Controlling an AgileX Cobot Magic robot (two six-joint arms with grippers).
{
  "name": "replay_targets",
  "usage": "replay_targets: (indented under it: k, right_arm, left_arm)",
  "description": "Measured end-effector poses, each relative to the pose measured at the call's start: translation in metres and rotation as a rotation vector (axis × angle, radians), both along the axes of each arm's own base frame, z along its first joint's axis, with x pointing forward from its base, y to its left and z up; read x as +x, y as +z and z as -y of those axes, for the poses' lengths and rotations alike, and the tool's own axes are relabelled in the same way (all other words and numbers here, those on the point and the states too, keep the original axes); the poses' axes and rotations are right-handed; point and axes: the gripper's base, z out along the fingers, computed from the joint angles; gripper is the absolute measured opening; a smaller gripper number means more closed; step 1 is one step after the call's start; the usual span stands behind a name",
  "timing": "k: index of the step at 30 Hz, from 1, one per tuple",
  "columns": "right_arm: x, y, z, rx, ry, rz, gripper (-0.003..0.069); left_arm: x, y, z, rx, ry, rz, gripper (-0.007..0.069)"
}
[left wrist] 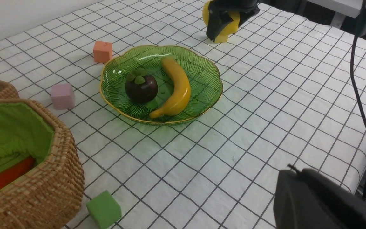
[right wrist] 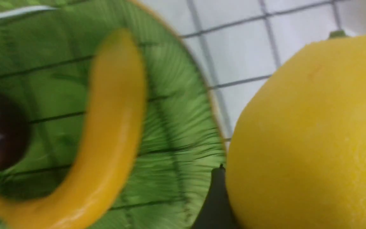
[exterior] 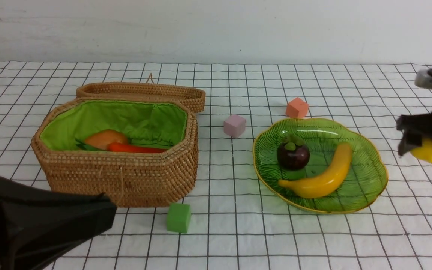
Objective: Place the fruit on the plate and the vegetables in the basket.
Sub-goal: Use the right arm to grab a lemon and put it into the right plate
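Nearest the camera, at the front left corner, the left gripper (exterior: 51, 221) is seen high over the checked tablecloth (exterior: 238, 232), its jaws closed with nothing held. Just beyond it a green cube (exterior: 179, 218) is set on the cloth, close beside the front wall of the basket (exterior: 126, 176). The basket is found open, its lid (exterior: 141, 92) folded back behind it. Inside, against the green lining, the carrot (exterior: 135, 149) and the potato (exterior: 105, 139) are lying together; the eggplant cannot be made out. To the right of the basket a strip of bare cloth is left between it and the plate (exterior: 366, 187). On the plate the banana (exterior: 323, 176) is laid along the right half, and the mangosteen (exterior: 293, 154) is placed left of it, near but not clearly touching. A pink cube (exterior: 234, 125) is set between basket and plate, toward the back, and an orange cube (exterior: 297, 107) is noted just behind the plate's far rim. At the right edge of the front view the right gripper (exterior: 428, 148) is held above the cloth, just outside the plate's right rim, its jaws spread wide and closed on the lemon (exterior: 431, 152). The lemon is carried clear of the cloth, beside the plate rather than over it. Open cloth is seen in front of the plate and behind both cubes up to the white wall (exterior: 216, 30).
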Motion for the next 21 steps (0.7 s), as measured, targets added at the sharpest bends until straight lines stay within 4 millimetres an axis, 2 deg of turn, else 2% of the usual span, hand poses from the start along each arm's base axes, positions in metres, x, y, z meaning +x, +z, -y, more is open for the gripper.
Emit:
replay_targets:
  k: [3,5,8,12,15,17,21]
  right_arm:
    - [0.000,0.004,-0.039,0.021,0.119,0.038,0.0573]
    - [0.004,-0.004,-0.060,0.028,0.170,0.049,0.0573]
    - [0.012,-0.018,-0.075,0.037,0.189,0.075,0.0573]
    - [0.021,-0.033,-0.080,0.039,0.185,0.098,0.0580]
    - [0.025,-0.038,-0.081,0.040,0.179,0.105,0.0670]
    - [0.024,-0.036,-0.081,0.042,0.180,0.106,0.0680]
    - [0.013,-0.012,-0.080,0.046,0.190,0.123,0.0673]
  left_arm:
    - [0.000,0.000,0.000,0.002,0.001,0.001,-0.0013]
    - [0.000,0.000,0.000,0.005,0.002,-0.002,-0.0013]
    - [0.000,-0.001,0.000,0.012,0.002,-0.005,-0.0013]
    - [0.000,-0.001,-0.001,0.019,0.003,-0.002,-0.0013]
    - [0.002,-0.002,-0.002,0.046,0.014,0.028,-0.0013]
    - [0.002,-0.002,-0.003,0.055,0.018,0.037,-0.0013]
    - [0.003,-0.002,-0.003,0.042,0.033,0.022,-0.0013]
